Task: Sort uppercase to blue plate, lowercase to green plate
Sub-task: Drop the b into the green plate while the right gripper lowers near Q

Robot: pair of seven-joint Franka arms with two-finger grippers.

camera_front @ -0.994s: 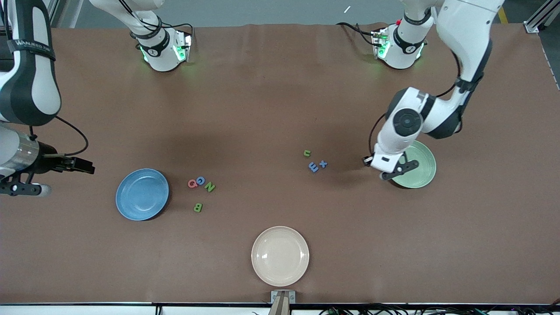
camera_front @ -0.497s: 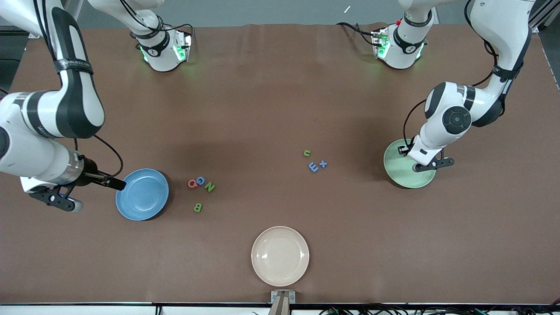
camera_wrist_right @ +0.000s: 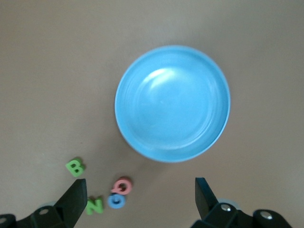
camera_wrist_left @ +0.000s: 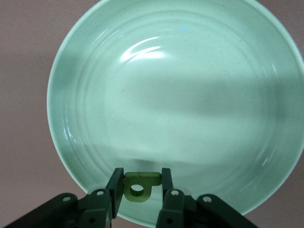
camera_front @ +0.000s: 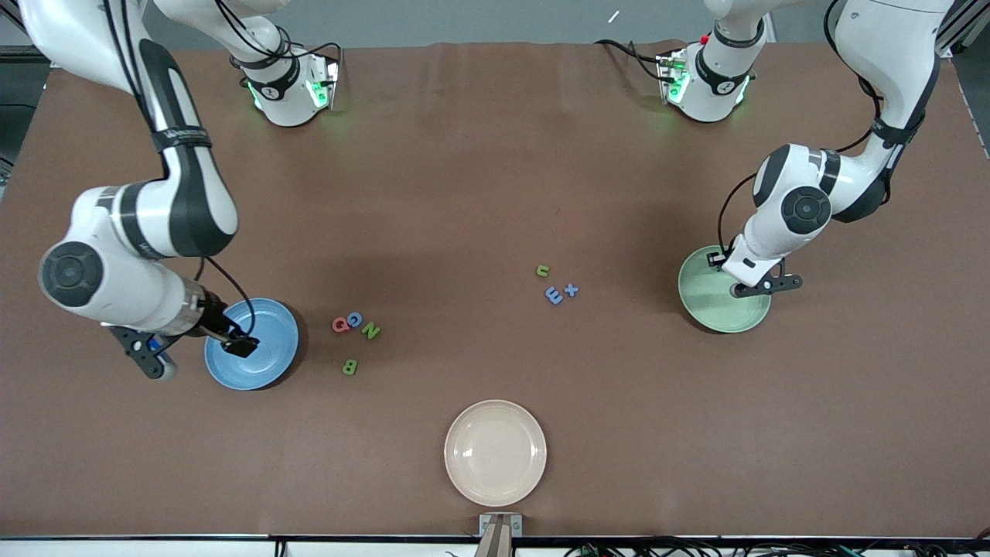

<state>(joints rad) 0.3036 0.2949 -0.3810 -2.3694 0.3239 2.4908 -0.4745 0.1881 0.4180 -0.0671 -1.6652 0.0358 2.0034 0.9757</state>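
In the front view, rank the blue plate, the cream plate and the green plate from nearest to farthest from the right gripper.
1. Blue plate: directly under the right gripper.
2. Cream plate: mid-table, nearest the front camera.
3. Green plate: at the left arm's end.

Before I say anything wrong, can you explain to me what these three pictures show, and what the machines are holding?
Two robot arms work at one brown table. One picture looks down from above; the other two come from cameras on each arm's wrist.

The left gripper is over the green plate, jaws shut on a small green foam letter.

The right gripper hangs open and empty over the blue plate.

On the table beside the blue plate lie the letters pink Q, blue G, N and B. Nearer the green plate lie u, x and a blue E-shaped piece. A cream plate is bare.
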